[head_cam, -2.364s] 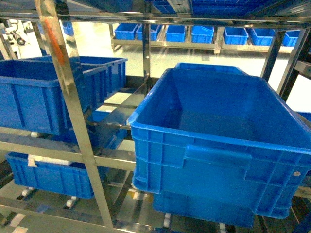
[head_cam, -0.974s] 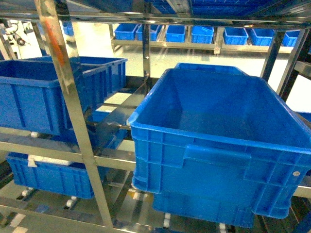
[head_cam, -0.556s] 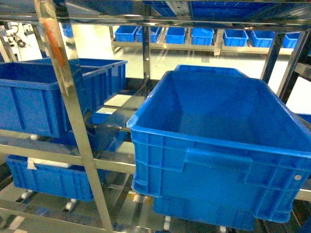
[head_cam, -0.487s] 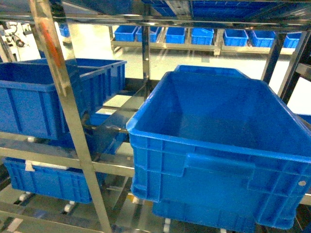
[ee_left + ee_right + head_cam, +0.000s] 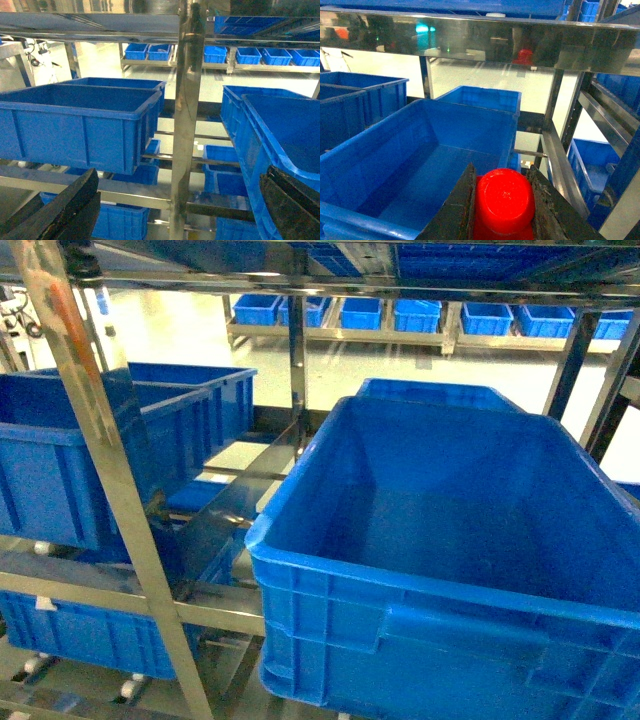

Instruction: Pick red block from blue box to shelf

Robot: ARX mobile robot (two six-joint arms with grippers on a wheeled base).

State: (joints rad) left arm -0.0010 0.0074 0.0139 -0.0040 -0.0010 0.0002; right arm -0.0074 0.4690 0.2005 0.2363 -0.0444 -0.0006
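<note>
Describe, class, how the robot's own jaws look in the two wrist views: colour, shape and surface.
Only the jaws show; no arm, cable or marking is visible. The left gripper has two dark, nearly black, flat slabs with a rough matte surface, rising from the lower corners. The right gripper has two similar dark, tapering slabs with worn, gritty faces.
</note>
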